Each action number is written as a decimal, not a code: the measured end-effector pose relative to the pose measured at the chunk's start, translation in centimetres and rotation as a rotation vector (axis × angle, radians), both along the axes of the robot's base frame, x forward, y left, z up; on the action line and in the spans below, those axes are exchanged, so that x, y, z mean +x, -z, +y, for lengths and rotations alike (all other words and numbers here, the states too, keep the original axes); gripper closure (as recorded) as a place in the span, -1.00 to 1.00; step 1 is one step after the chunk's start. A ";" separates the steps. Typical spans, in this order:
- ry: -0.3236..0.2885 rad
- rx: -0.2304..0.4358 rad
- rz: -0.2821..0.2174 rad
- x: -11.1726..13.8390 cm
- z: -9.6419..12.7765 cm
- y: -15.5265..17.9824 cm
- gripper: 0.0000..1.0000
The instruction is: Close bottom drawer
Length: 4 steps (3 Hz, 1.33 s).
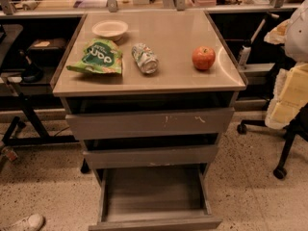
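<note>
under flat grey fronts (pixel 149 123), shallow boxy bottom drawer (pixel 154 194) gapes, gripper unseen.

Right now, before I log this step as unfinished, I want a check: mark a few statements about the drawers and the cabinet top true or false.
1. The bottom drawer is pulled far out. True.
2. The can stands upright. False: it lies on its side.
3. The apple sits on the cabinet top. True.
4. The gripper is pressing on the drawer front. False: the gripper is not in view, and nothing touches the drawer.
</note>
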State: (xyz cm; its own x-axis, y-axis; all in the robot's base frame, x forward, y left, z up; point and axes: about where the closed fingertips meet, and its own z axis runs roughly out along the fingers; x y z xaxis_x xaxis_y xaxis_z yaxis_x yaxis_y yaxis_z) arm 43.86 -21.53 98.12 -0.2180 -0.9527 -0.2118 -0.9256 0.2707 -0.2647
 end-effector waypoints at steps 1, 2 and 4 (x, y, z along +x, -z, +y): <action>0.000 0.000 0.000 0.0 0.0 0.0 -1.00; 0.000 0.000 0.000 0.0 0.0 0.0 -0.61; 0.000 0.000 0.000 0.0 0.0 0.0 0.32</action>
